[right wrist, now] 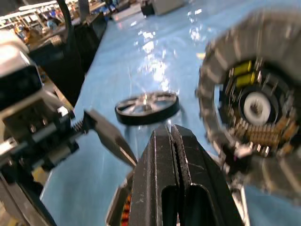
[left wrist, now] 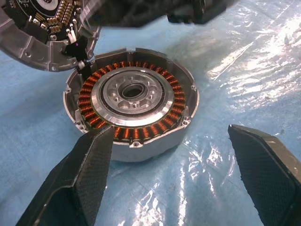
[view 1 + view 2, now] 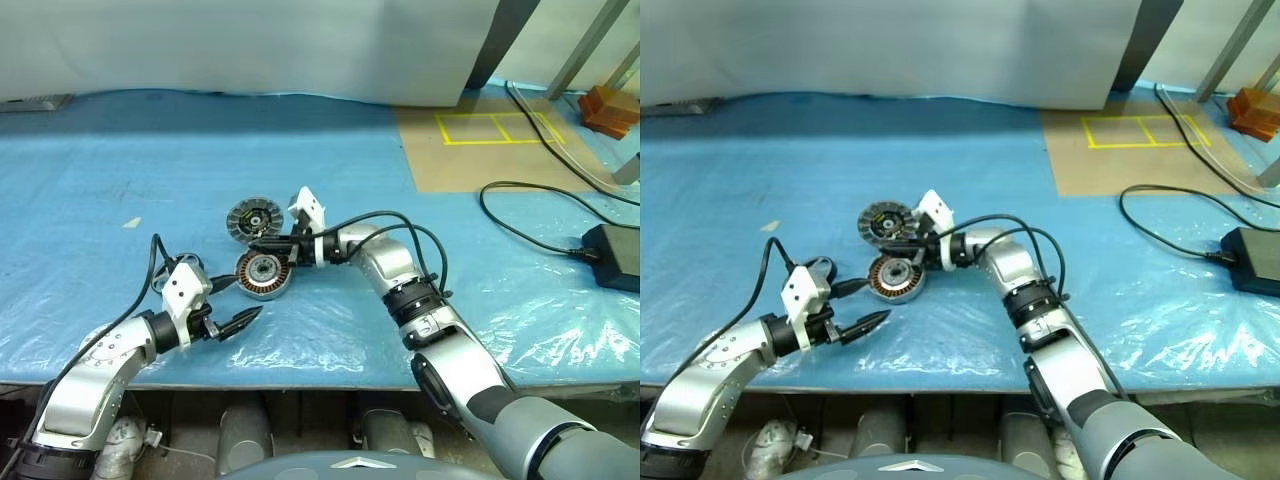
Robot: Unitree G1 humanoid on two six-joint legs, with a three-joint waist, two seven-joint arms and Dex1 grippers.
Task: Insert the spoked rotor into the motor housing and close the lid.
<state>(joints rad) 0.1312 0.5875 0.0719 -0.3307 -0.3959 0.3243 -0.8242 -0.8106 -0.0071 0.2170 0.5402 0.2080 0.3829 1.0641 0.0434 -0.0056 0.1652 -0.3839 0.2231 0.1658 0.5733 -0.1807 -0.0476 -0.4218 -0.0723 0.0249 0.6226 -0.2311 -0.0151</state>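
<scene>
The motor housing point(image 3: 263, 274), copper windings round a silver holed hub, lies flat on the blue sheet inside a low grey rim point(image 2: 131, 113). Just behind it is the lid, a ribbed grey disc with a black centre point(image 1: 254, 108). It looks tilted, with its near edge over the housing's rim point(image 2: 42, 33). My right gripper point(image 3: 258, 243) reaches in from the right between the two discs, its fingers point(image 1: 171, 136) shut with nothing between them. In front of the housing my left gripper point(image 3: 235, 302) stands open and apart from it point(image 2: 169, 132).
A black ring with silver spokes point(image 1: 147, 107) lies on the sheet beyond my left hand. A black cable and power brick point(image 3: 615, 255) lie at the right. A brown board with yellow tape point(image 3: 495, 128) lies far right. The table's front edge point(image 3: 300, 378) is close below my left gripper.
</scene>
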